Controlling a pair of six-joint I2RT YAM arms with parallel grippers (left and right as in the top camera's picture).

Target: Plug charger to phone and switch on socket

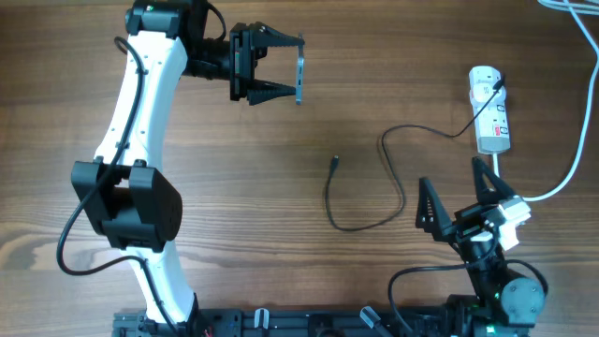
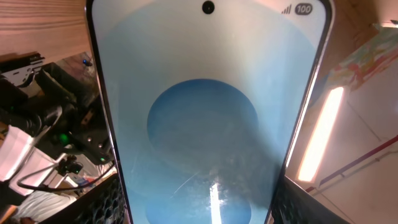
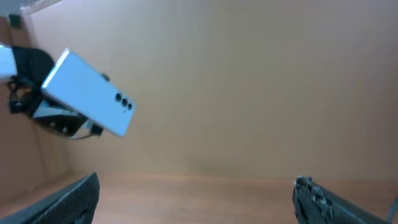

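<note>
My left gripper [image 1: 299, 67] is shut on the phone [image 1: 299, 75], held edge-on above the far middle of the table. In the left wrist view the phone's blue screen [image 2: 205, 112] fills the frame between the two fingers [image 2: 99, 202]. The right wrist view shows its pale back [image 3: 87, 93] in the air at the left. The charger's thin black cable [image 1: 401, 192] loops across the table, its tip [image 1: 336, 162] lying free at the middle. The white socket [image 1: 489, 110] lies at the far right. My right gripper [image 1: 450, 175] stands open and empty just below the socket, fingers [image 3: 336, 202] wide apart.
A thick white cord [image 1: 571, 178] runs from the socket round the right edge of the table. Both arm bases sit along the near edge. Bare wood lies between the cable tip and the left gripper.
</note>
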